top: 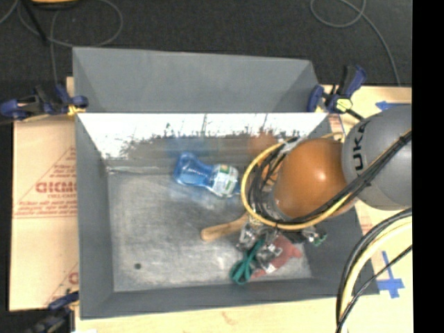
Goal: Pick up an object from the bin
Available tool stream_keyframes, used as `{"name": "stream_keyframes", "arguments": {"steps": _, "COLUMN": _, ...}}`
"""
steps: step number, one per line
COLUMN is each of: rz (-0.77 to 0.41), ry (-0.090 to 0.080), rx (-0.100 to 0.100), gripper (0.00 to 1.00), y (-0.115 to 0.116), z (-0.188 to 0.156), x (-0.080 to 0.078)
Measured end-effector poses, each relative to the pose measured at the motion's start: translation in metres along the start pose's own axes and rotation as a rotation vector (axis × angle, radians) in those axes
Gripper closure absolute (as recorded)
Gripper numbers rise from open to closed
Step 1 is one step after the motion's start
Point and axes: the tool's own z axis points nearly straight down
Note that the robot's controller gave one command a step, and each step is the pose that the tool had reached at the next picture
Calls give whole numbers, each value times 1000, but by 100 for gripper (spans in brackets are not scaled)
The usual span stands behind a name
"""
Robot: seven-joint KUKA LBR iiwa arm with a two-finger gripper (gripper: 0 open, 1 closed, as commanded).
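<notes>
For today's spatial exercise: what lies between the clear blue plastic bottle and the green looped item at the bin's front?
A tan wooden stick lies there, seen in the camera view.

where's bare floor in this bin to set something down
Free: left half of the bin, between its left wall, the blue bottle and the wooden stick. Crowded: front right, where the pincer hangs over a green cord and red scrap.

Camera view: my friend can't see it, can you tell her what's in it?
The robot's gripper is down in the grey bin near its front right corner, over a small heap with a green thing and a red thing. A wooden stick lies just left of it, and a blue plastic bottle lies near the far wall.
</notes>
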Motion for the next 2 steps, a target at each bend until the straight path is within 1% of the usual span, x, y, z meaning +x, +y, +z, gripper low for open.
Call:
{"name": "stream_keyframes", "arguments": {"steps": 1, "rz": 0, "ry": 0, "rx": 0, "gripper": 100, "y": 0, "z": 0, "x": 0}}
{"name": "stream_keyframes", "arguments": {"steps": 2, "rz": 4, "ry": 13, "rx": -10, "gripper": 100, "y": 6, "z": -42, "x": 3}}
